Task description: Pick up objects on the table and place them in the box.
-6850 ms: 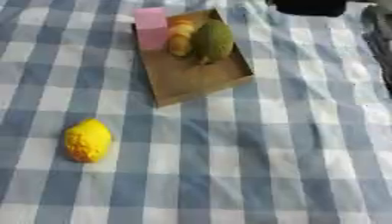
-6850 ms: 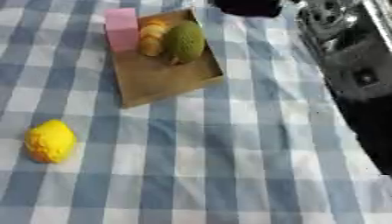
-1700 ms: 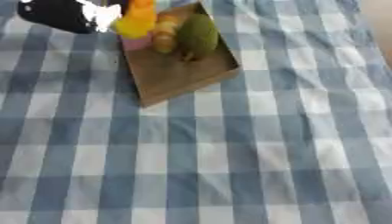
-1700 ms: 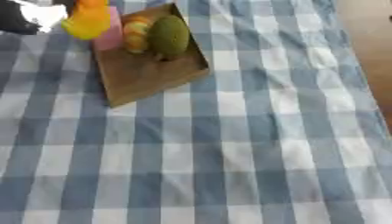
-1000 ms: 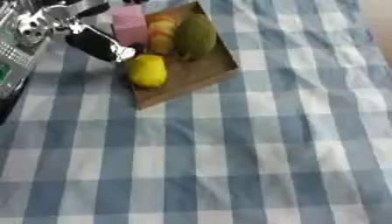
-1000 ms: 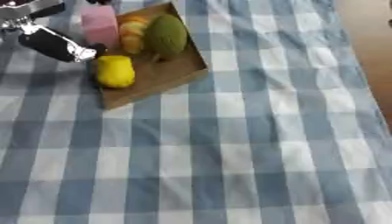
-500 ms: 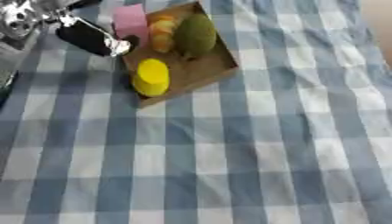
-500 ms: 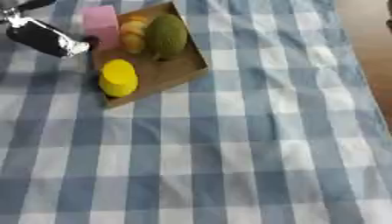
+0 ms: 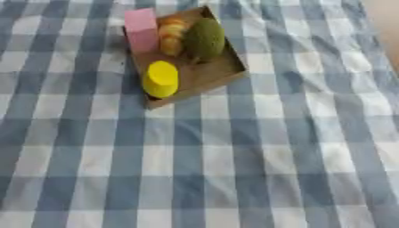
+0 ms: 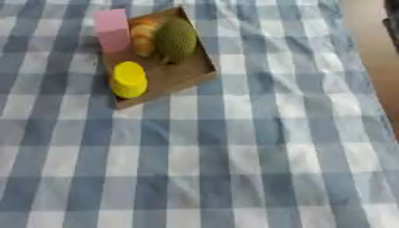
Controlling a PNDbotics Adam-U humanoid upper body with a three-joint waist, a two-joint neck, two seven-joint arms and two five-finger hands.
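the shallow brown cardboard box (image 9: 210, 75) lies at the far side, slightly left of the middle, on the blue-and-white checked cloth (image 9: 257, 156), holding a yellow lemon-like fruit (image 9: 160, 79), pink block (image 9: 142, 29), orange piece (image 9: 171, 33) and green bumpy fruit (image 9: 204, 38); neither hand shows, so their fingers cannot be told.

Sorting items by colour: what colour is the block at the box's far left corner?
Pink; the block shows best in the left eye view.

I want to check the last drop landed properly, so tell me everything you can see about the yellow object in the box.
The yellow object is a smooth, bright yellow, rounded thing, about as long as wide, plain in colour with no markings that can be made out. It lies inside the brown box, in its near left part, close to the front wall. It sits apart from the pink block behind it. No hand touches it.
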